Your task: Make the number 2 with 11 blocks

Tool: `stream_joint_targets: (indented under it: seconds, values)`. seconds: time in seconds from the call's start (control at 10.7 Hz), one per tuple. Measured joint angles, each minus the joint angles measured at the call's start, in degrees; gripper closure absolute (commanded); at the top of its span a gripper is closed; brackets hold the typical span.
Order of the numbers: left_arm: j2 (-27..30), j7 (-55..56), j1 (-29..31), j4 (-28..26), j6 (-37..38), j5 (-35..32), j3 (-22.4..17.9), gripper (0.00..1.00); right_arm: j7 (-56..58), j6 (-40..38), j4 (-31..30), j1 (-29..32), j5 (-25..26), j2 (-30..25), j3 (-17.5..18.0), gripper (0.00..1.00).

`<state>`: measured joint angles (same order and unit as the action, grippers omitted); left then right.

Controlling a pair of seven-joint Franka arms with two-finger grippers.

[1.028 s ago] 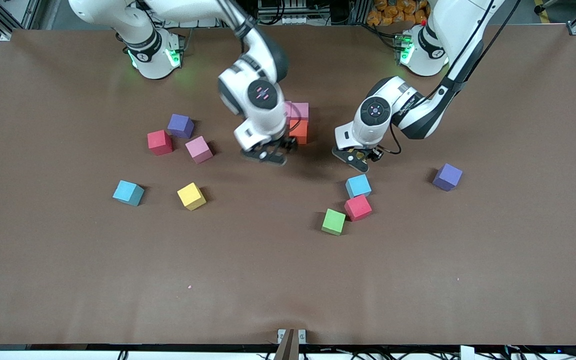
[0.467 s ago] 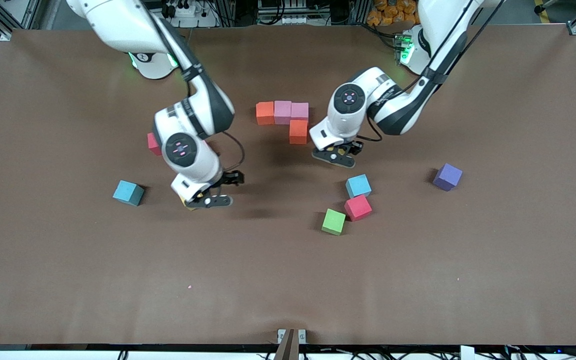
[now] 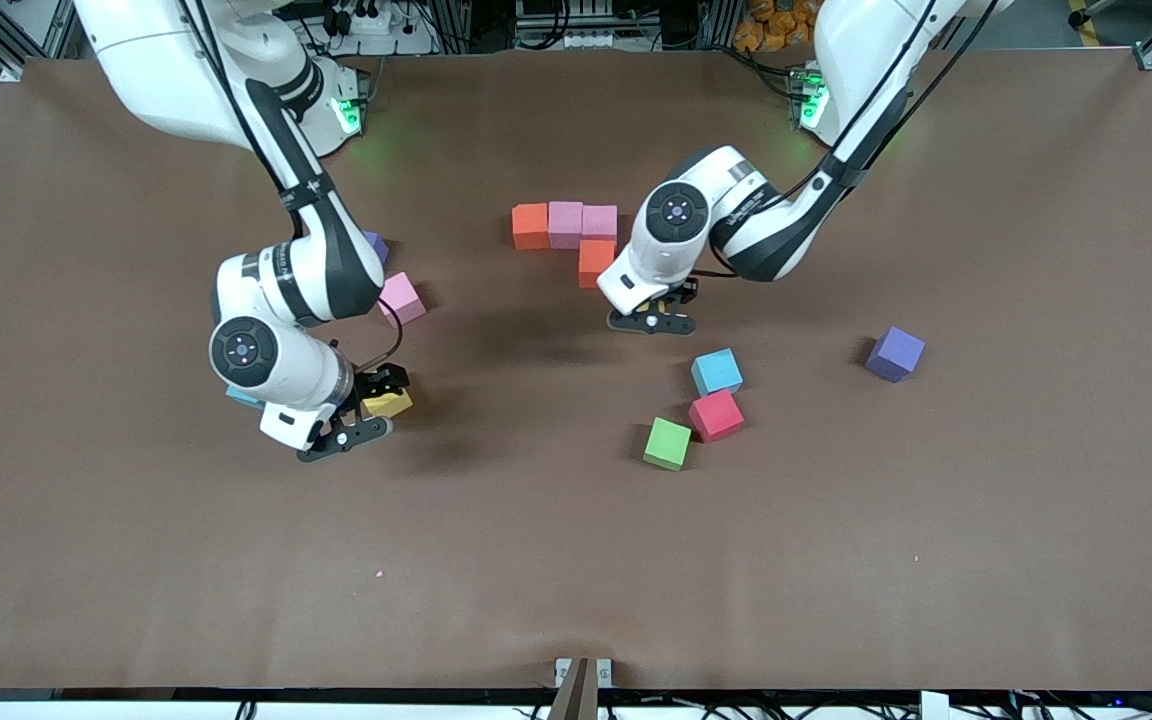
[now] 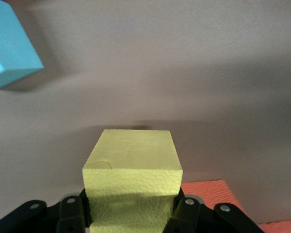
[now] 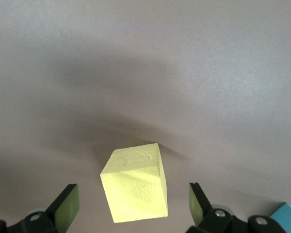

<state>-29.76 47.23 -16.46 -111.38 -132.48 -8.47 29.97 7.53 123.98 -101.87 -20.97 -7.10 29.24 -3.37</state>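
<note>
Green block [image 3: 667, 443], red block [image 3: 716, 415], blue block [image 3: 716, 371] loose, nearest camera. Right end effector [image 3: 341, 437] spread wide over loose yellow block [image 5: 136, 189]. Left end effector [image 3: 649, 323] pinching second yellow block [image 4: 132, 177] beside started figure [image 3: 576, 235]: four blocks placed, ten left. No readable writing.
</note>
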Motion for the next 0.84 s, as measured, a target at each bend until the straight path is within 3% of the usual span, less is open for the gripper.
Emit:
stream_joint_targets:
  seconds: [0.47, 0.84]
  values:
    - [-4.4, 8.4, -2.4, 5.0, 0.0, 0.1, 0.0, 0.51, 0.1, 8.3, -5.1, -1.8, 2.7, 1.2, 0.7, 0.0]
    - [-6.6, 8.7, -4.1, 6.4, 0.0, 0.1, 0.0, 0.51, 0.1, 9.1, -5.7, -2.3, 5.2, 1.2, 0.6, 0.0]
